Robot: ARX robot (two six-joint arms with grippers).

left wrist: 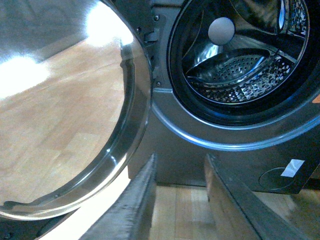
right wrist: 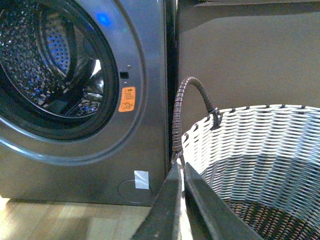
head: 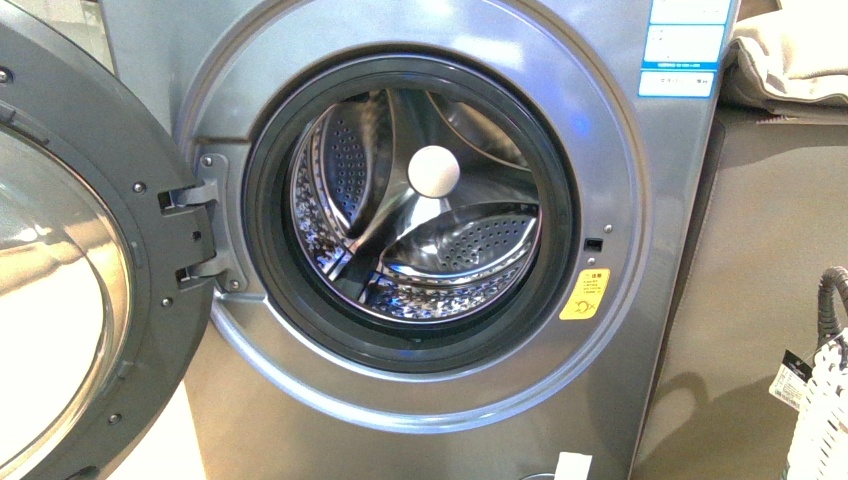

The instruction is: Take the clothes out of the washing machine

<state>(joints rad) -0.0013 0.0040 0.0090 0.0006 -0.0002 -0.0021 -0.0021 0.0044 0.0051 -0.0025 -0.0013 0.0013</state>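
Clothes are not in any picture; the shiny drum (head: 420, 230) inside the washing machine (head: 400, 400) is empty, with a pale round cap on its back wall. Its round door (head: 70, 300) hangs wide open on the left side. Low by the floor, the left gripper (left wrist: 180, 195) has its fingers (left wrist: 142, 200) spread apart and holds nothing. Over by the white woven basket (right wrist: 270, 145), the right gripper (right wrist: 181, 185) has its fingers pressed together with nothing between them.

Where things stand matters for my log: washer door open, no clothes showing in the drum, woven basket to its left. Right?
No: the woven basket sits right of the washing machine, per the front view. The door is open; the drum shows no clothes.
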